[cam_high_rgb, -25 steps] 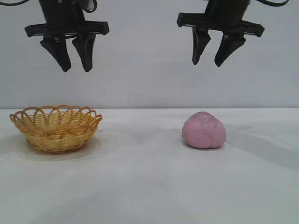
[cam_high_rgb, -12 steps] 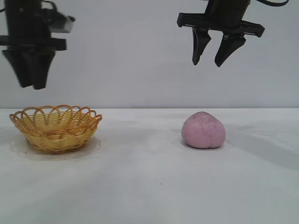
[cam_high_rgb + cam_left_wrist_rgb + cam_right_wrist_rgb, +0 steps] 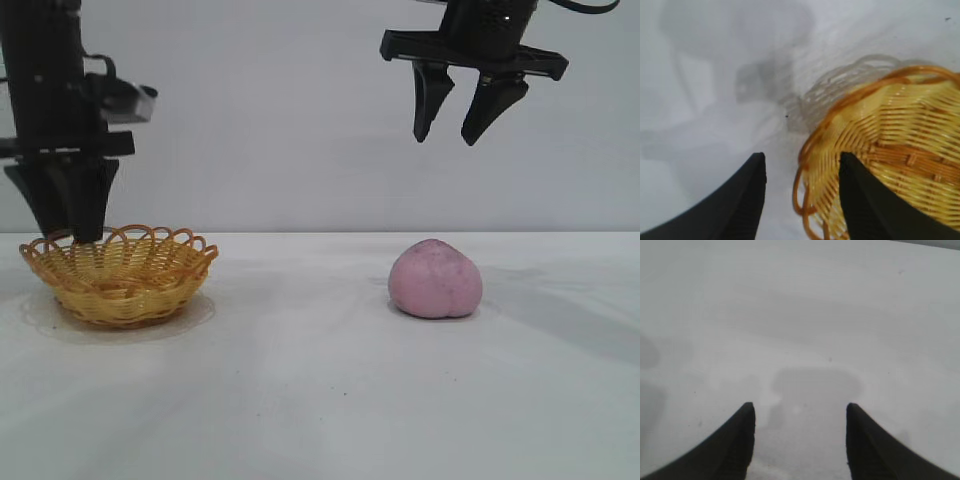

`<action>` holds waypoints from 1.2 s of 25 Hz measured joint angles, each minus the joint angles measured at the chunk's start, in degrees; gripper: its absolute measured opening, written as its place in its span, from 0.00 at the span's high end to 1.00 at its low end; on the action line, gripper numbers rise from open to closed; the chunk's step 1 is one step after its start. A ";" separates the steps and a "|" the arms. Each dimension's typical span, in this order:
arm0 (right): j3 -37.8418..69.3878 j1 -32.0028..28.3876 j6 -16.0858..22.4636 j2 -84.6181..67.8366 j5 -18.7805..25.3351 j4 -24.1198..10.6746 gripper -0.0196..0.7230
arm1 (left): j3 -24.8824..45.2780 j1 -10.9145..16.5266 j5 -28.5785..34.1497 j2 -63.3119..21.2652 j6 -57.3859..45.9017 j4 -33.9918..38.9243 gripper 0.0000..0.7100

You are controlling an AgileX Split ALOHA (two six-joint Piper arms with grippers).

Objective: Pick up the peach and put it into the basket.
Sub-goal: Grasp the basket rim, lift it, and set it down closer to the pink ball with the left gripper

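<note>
The pink-mauve peach [image 3: 436,279] sits on the white table at the right. The yellow-orange wicker basket [image 3: 120,274] stands at the left. My left gripper [image 3: 68,232] is turned side-on and hangs just above the basket's left rim. In the left wrist view the left gripper [image 3: 801,161] is open, with the basket's looped rim [image 3: 812,150] between its fingers and the woven body [image 3: 900,145] beyond. My right gripper [image 3: 446,135] is open and empty, high above the peach. The right wrist view shows the right gripper [image 3: 799,408] over bare table; the peach is out of that view.
The white table [image 3: 320,400] spreads wide between the basket and the peach and in front of both. A plain pale wall stands behind.
My left gripper has turned side-on, moved left and come down from high above to the basket's left rim. The right gripper and the peach have stayed put.
</note>
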 joint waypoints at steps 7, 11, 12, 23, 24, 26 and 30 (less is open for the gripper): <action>0.00 0.00 0.00 0.00 0.04 0.00 0.45 | -0.22 0.39 1.54 1.66 0.49 -5.60 0.90; 0.00 0.00 -0.28 0.00 0.65 0.00 0.45 | 2.47 1.98 2.35 -0.43 -1.07 -12.12 0.95; 0.00 0.00 -0.28 0.00 0.82 -0.11 0.45 | 4.58 2.45 1.67 -2.03 -1.21 -14.59 1.00; 0.00 0.00 -0.40 0.00 0.96 -0.24 0.45 | 35.10 2.60 -15.91 -18.25 9.46 -53.66 1.00; 0.00 0.00 -0.40 0.00 0.96 -0.24 0.45 | 36.80 2.60 -16.42 -18.25 11.52 -56.26 1.00; 0.00 0.00 -0.40 0.00 0.96 -0.24 0.45 | 40.33 2.60 -17.98 -18.25 13.67 -60.33 1.00; 0.00 0.00 -0.40 0.00 0.75 -0.24 0.45 | 43.85 2.20 -20.25 -18.31 14.59 -63.05 1.00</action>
